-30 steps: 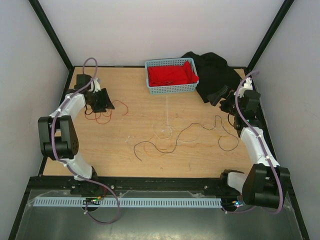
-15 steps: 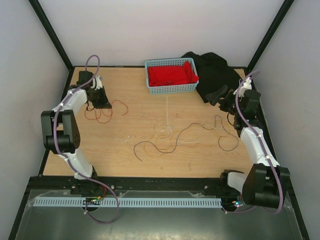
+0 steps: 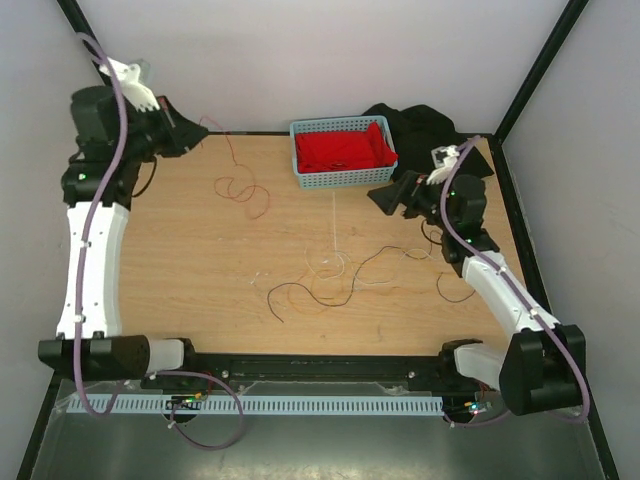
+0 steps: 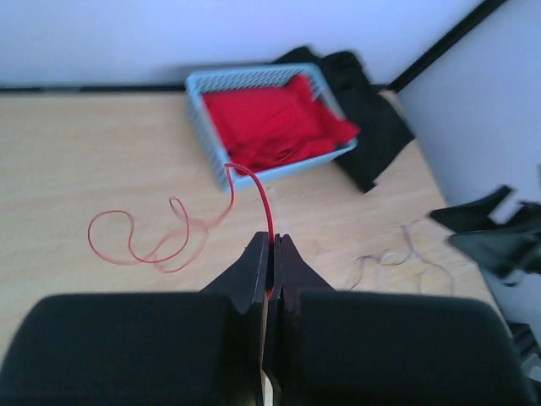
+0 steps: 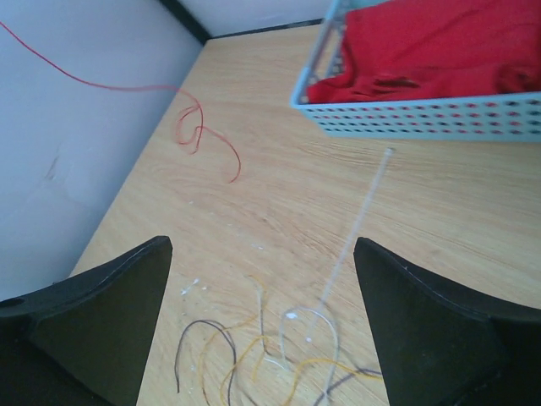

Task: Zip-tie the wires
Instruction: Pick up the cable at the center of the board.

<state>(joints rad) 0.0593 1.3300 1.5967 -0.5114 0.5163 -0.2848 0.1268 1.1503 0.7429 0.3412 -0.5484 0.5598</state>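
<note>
While my left claw pinches the limp, featherlight red wire, best held near its end, right claw gapes empty.

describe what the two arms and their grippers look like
The left arm and right arm both have white links between chunky black joint housings. A lilac cable runs along each. The left gripper and right gripper are matte black, each with two flat, wedge-shaped fingers tapering to the tips.
</note>
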